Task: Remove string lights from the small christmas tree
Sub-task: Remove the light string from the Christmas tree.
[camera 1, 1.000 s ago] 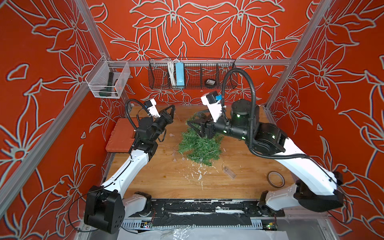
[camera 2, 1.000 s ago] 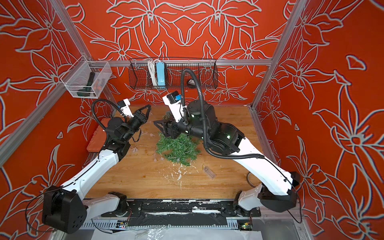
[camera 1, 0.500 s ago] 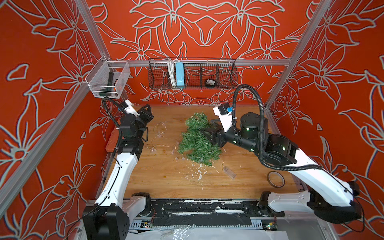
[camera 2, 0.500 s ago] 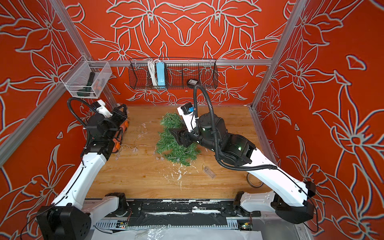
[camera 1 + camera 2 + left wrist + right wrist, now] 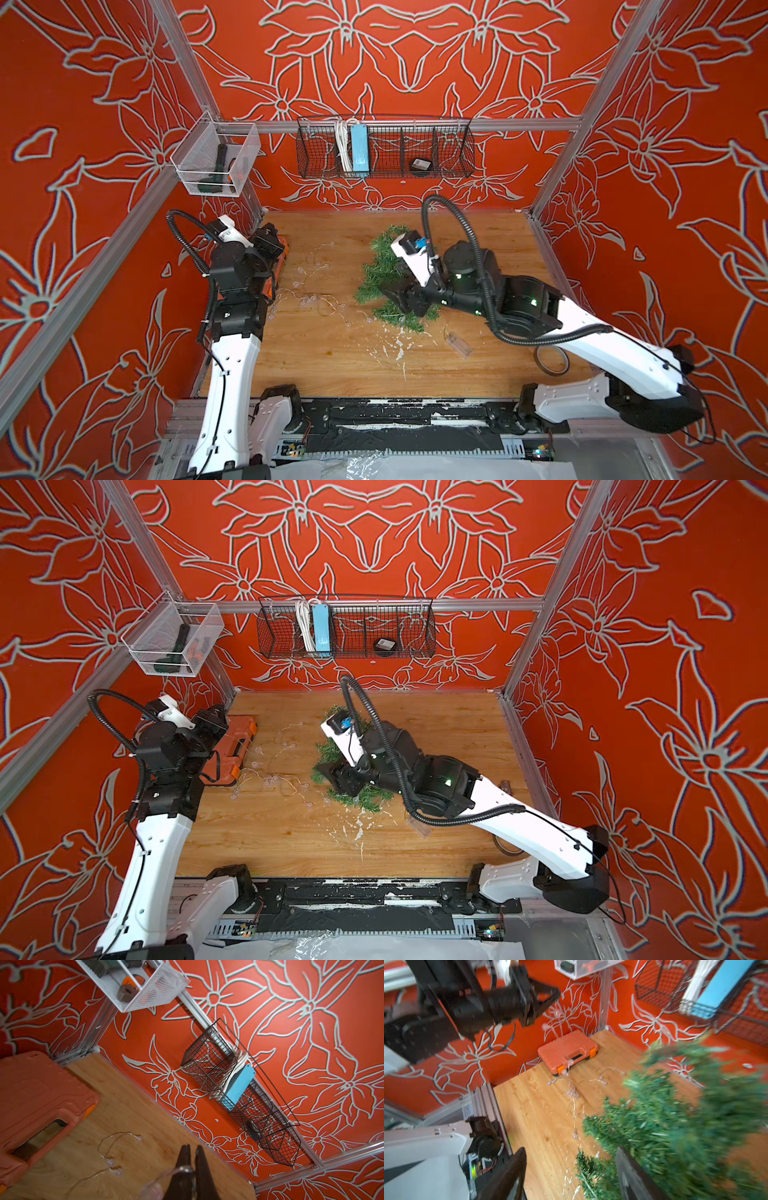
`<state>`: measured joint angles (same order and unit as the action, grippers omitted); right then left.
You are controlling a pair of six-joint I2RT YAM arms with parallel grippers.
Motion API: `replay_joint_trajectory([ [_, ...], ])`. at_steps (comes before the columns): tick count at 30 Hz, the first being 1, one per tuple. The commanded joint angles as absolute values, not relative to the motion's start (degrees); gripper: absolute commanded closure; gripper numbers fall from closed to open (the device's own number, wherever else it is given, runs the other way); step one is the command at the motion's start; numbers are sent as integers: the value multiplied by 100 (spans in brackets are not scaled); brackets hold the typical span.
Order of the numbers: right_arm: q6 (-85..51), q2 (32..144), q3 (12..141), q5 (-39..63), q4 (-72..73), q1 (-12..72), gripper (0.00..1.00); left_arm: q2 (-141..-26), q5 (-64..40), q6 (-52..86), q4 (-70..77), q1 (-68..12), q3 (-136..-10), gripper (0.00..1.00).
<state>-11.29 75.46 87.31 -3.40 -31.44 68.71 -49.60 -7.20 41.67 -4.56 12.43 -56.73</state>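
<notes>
In a top view I see the small christmas tree standing upright in the middle of the wooden table, with my right gripper down over its lower branches. The string lights trail loose across the wood between the tree and the orange tool case. Their clear battery box lies near the tree, not touching it. My left gripper hovers above the case. In the left wrist view its fingers are pressed together on the coppery wire, with a clear bulb at the pinch. More wire curls on the table beside the case. In the right wrist view the right gripper's jaws stand wide apart. A green tuft sits between them, clear of one finger, while the other finger rests against the blurred tree, so nothing is clamped. This view also shows the strand hanging from the left gripper down to the table.
</notes>
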Motion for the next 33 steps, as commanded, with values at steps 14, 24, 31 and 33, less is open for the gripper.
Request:
replay_joint_trajectory([
  [14,-473,8691,8464,-1621,-3636,7460,36,-4546,-1210,3735,-1748,1268,-6969,100],
  [24,-2053,7456,6910,-2215,-2475,7690,38,-4511,-1322,3543,-2004,1270,-7524,100],
  [31,-4442,6489,5355,-2264,-1053,7647,49,-4518,-1488,3632,-1874,1259,-7339,100],
  [33,-4818,6325,5103,-2342,-806,7632,51,-4500,-1529,3644,-1838,1257,-7257,100],
])
